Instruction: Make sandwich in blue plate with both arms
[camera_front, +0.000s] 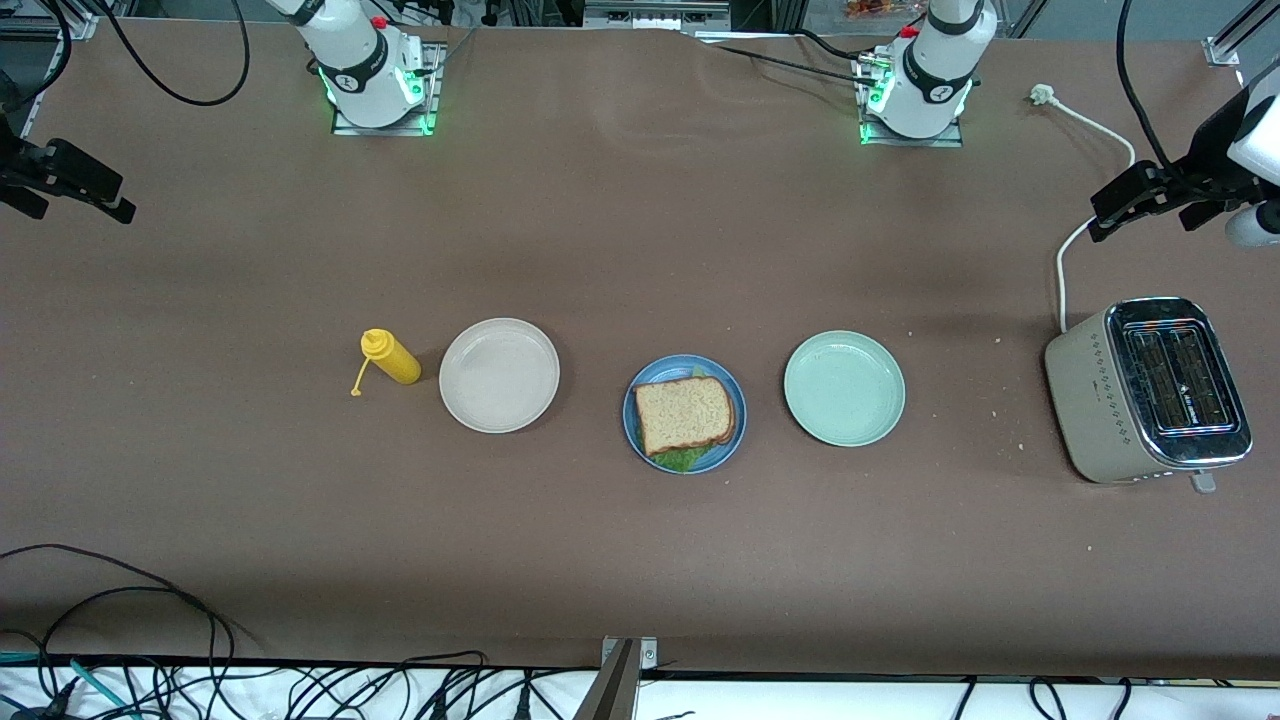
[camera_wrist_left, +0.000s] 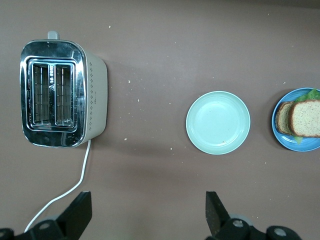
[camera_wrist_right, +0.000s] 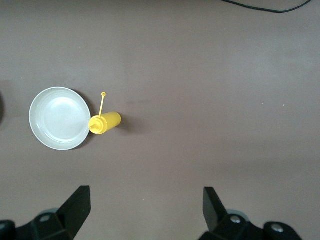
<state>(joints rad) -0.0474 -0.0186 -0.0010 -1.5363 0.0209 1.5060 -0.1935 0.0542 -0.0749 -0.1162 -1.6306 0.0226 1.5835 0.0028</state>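
Both sets of jaws hang spread and empty. The left gripper (camera_wrist_left: 145, 215) is up over bare table beside the toaster (camera_wrist_left: 62, 93); the right gripper (camera_wrist_right: 145, 212) is up at its own table end, the mustard bottle (camera_wrist_right: 105, 123) well off. Between them, well clear of either, the sandwich (camera_front: 686, 413) sits assembled on the blue plate (camera_front: 637, 420), so the job looks finished.

Even overhead light; soft shadows; sharp.

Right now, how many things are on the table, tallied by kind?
Plates: 3 (blue plate, beige plate, pale green plate)
Sandwich: 1
Yellow squeeze bottle: 1
Toaster: 1
Total: 6
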